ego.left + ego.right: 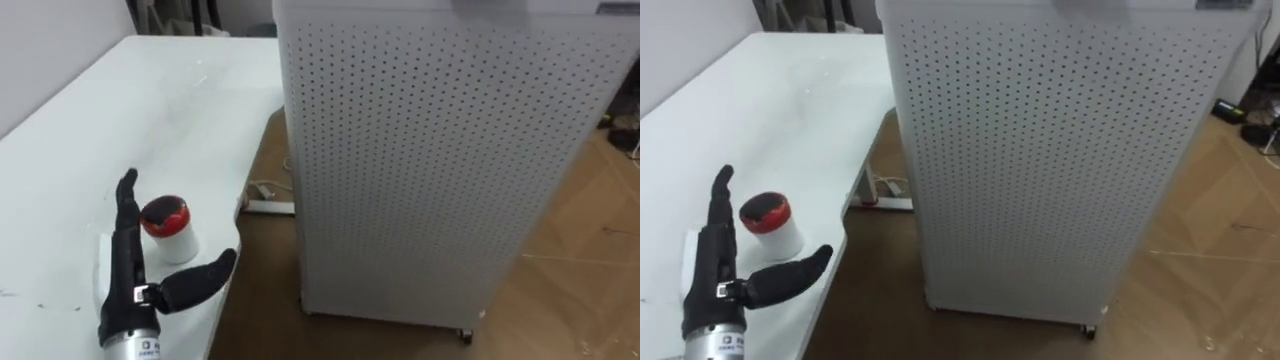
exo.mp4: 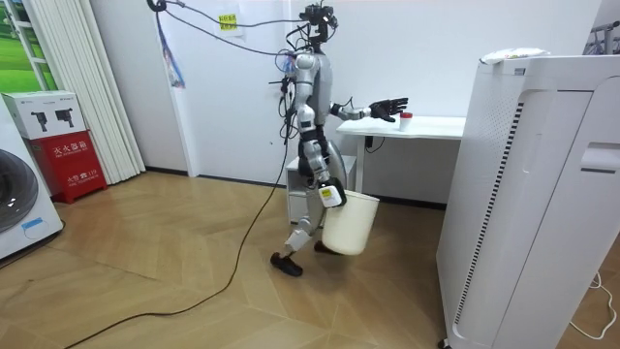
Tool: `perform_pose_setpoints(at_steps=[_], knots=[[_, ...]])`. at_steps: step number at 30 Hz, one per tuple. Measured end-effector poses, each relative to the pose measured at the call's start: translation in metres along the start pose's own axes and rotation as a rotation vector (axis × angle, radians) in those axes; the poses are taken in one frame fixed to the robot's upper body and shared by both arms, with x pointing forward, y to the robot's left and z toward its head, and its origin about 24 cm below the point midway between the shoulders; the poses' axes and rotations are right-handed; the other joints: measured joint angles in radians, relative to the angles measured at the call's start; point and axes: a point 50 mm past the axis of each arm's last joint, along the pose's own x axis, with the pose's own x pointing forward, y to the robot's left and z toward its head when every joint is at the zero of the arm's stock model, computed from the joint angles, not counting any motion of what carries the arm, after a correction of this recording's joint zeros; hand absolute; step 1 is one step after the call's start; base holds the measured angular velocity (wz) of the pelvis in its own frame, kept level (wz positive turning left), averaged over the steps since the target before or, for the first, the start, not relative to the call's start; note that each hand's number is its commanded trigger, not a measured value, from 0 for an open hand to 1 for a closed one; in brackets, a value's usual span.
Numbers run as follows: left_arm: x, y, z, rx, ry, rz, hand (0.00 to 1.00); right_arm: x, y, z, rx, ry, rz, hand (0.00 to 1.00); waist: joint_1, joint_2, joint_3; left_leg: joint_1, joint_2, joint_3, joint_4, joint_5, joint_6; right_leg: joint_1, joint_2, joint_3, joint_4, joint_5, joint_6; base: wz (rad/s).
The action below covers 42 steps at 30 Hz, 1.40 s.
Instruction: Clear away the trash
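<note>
We saw the robot standing at the near end of a white desk (image 1: 150,100), its left arm stretched out over the desktop. The left hand (image 1: 128,268) lay released, with its fingers straight and pointing to the far side and its thumb spread out to the right. It grasped nothing.

The garbage, a small white cup (image 1: 170,232) with a red lid, stood upright on the desk near its right edge. It sat in the gap between the fingers and the thumb, just beside the fingers. We could not tell whether it touched them.

In the room view the right hand (image 2: 327,194) hung low beside the robot's leg at the rim of a white bucket (image 2: 351,223). The bucket hung clear of the wooden floor. We could not tell how that hand's fingers lay on it.

To the right of the desk stood a tall white perforated cabinet (image 1: 430,170) on small wheels. On the floor between it and the desk lay a white power strip (image 1: 268,207).
</note>
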Motion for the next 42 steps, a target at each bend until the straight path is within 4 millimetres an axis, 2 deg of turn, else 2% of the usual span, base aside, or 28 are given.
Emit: perform_pose_setpoints(at_steps=[2,3,5,6,7,8,9,10,12,14,18,19,21,28,37,42], knots=[[0.001,0.000,0.001,-0.005,-0.005,0.023,0.00,0.001,0.001,0.005,0.000,-0.019,0.004,1.00,0.010,0.021,0.0020,0.017,0.012,-0.017,-0.026,-0.002,0.001,-0.053,0.007,-0.004,0.000,-0.039,-0.006,0.01],[0.001,0.000,0.002,-0.007,-0.009,0.036,0.00,0.002,0.002,0.008,0.001,-0.028,0.008,1.00,0.008,0.028,0.0023,0.024,0.019,-0.031,-0.037,-0.002,0.002,-0.095,0.022,-0.006,-0.039,-0.070,-0.007,0.25],[0.003,-0.002,0.004,-0.004,-0.026,0.031,0.00,0.002,0.004,0.008,0.005,-0.030,0.013,1.00,0.008,0.028,0.0003,0.035,0.024,-0.052,-0.052,-0.002,0.000,-0.138,0.048,0.007,-0.166,-0.076,-0.008,0.35],[0.002,-0.003,0.005,-0.005,-0.031,0.029,0.00,0.002,0.004,0.009,0.007,-0.033,0.009,1.00,0.009,0.024,0.0003,0.048,0.023,-0.068,-0.059,-0.004,-0.003,-0.159,0.061,0.026,-0.268,-0.063,-0.013,0.40],[0.002,-0.004,0.006,-0.004,-0.036,0.027,0.00,0.003,0.005,0.011,0.007,-0.047,0.010,1.00,0.007,0.019,-0.0013,0.059,0.017,-0.088,-0.063,-0.007,-0.009,-0.175,0.071,0.042,-0.350,0.004,-0.013,0.50],[0.002,-0.003,0.007,-0.007,-0.041,0.028,0.00,0.003,0.006,0.011,0.007,-0.051,0.013,1.00,0.001,0.015,-0.0016,0.062,0.012,-0.102,-0.065,-0.008,-0.012,-0.177,0.073,0.046,-0.367,0.063,-0.014,0.75],[0.001,-0.004,0.011,-0.018,-0.055,0.028,0.00,0.003,0.006,0.011,0.003,-0.056,0.012,1.00,-0.019,0.015,-0.0057,0.074,0.013,-0.132,-0.072,-0.011,-0.022,-0.155,0.083,0.041,-0.380,0.078,-0.017,0.62],[0.003,-0.003,0.017,-0.031,-0.084,0.040,0.00,0.003,0.006,0.010,-0.006,-0.050,0.015,1.00,-0.012,0.013,-0.0053,0.092,0.024,-0.141,-0.096,-0.008,-0.032,-0.128,0.097,0.019,-0.407,0.084,-0.026,0.48],[0.004,-0.001,0.022,-0.037,-0.119,0.057,0.00,0.004,0.010,0.014,-0.025,-0.057,0.042,1.00,-0.011,0.007,-0.0045,0.121,0.037,-0.152,-0.129,-0.001,-0.043,-0.090,0.109,0.009,-0.448,0.090,-0.034,0.13],[0.003,-0.002,0.023,-0.037,-0.124,0.051,0.00,0.004,0.012,0.016,-0.033,-0.061,0.050,1.00,-0.012,0.002,-0.0040,0.153,0.049,-0.153,-0.153,0.001,-0.046,-0.052,0.124,-0.006,-0.482,0.093,-0.039,0.08],[0.002,-0.002,0.024,-0.041,-0.129,0.045,0.00,0.005,0.014,0.017,-0.046,-0.062,0.080,1.00,-0.007,-0.031,-0.0071,0.178,0.063,-0.150,-0.178,0.004,-0.053,-0.024,0.140,-0.007,-0.510,0.095,-0.043,0.03],[0.001,-0.002,0.023,-0.038,-0.125,0.035,0.00,0.004,0.015,0.016,-0.049,-0.059,0.087,1.00,-0.006,-0.041,-0.0028,0.186,0.064,-0.151,-0.180,0.004,-0.053,-0.012,0.142,-0.007,-0.520,0.096,-0.044,-0.03],[-0.003,-0.001,0.019,-0.031,-0.106,0.022,0.00,0.003,0.014,0.011,-0.047,-0.048,0.091,1.00,-0.005,-0.046,-0.0041,0.198,0.066,-0.151,-0.190,0.003,-0.054,0.008,0.147,-0.008,-0.543,0.099,-0.045,0.00],[-0.018,-0.004,0.002,-0.009,-0.018,-0.044,0.00,0.002,0.015,0.005,-0.064,-0.031,0.110,1.00,0.011,-0.043,-0.0027,0.207,0.071,-0.151,-0.214,-0.003,-0.059,0.019,0.155,-0.008,-0.559,0.110,-0.042,0.00],[-0.029,-0.004,-0.017,-0.014,0.084,-0.076,0.00,0.002,0.016,0.004,-0.065,-0.030,0.123,1.00,0.014,-0.024,-0.0137,0.214,0.078,-0.145,-0.218,-0.004,-0.062,0.021,0.161,-0.008,-0.561,0.111,-0.044,-0.02],[-0.032,-0.005,-0.024,-0.014,0.123,-0.101,0.00,0.001,0.015,0.003,-0.066,-0.025,0.128,1.00,0.011,-0.025,-0.0138,0.237,0.080,-0.131,-0.229,-0.004,-0.063,0.036,0.162,-0.005,-0.561,0.111,-0.045,-0.06]])
